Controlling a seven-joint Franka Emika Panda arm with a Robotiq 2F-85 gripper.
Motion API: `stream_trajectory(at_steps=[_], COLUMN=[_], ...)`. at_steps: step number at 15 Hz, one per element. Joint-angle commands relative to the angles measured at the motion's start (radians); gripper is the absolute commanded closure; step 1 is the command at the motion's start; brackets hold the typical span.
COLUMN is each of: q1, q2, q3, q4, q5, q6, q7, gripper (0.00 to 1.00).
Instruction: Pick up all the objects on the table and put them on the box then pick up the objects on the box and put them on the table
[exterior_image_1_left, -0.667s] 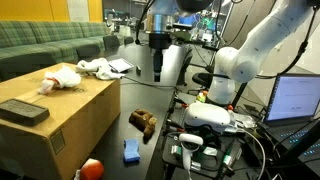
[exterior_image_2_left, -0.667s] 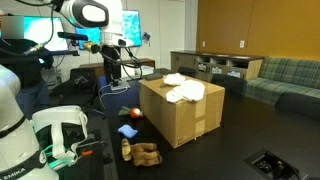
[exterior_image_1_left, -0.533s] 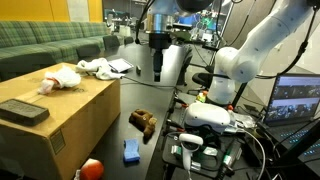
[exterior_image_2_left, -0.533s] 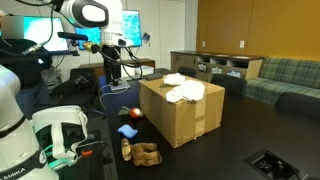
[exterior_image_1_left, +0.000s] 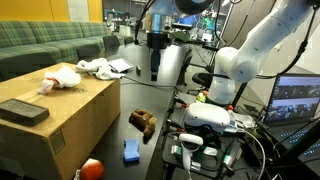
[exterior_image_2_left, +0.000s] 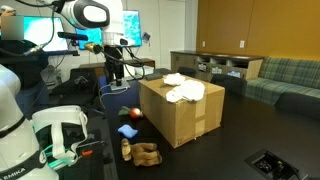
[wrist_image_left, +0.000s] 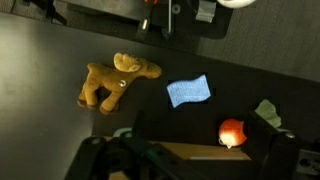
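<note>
An orange ball lies on the dark table beside the cardboard box. Beyond it lie a blue sponge, then a brown plush animal on its side. The box top carries a black block and white cloths. Nothing has shifted; only the laptop screen has turned from white to dark. Farthest, the gripper hangs above the table, fingers wide apart, empty
</note>
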Motion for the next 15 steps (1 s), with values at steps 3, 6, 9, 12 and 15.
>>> stream_trajectory(at_steps=[3, 6, 9, 12, 15], q1=[-0.082, -0.127, -0.169, -0.196, -0.195], q2=[0.118, 0.219, 0.331, 0.458, 0.572], q3=[0.016, 0.007, 0.008, 0.002, -0.018], q4=[0.079, 0.145, 0.219, 0.310, 0.396], q5=[-0.118, -0.184, -0.250, -0.319, -0.366], q6=[0.249, 0.368, 0.472, 0.539, 0.569], q7=[0.058, 0.086, 0.130, 0.180, 0.217], gripper=[0.00, 0.00, 0.00, 0.00, 0.00])
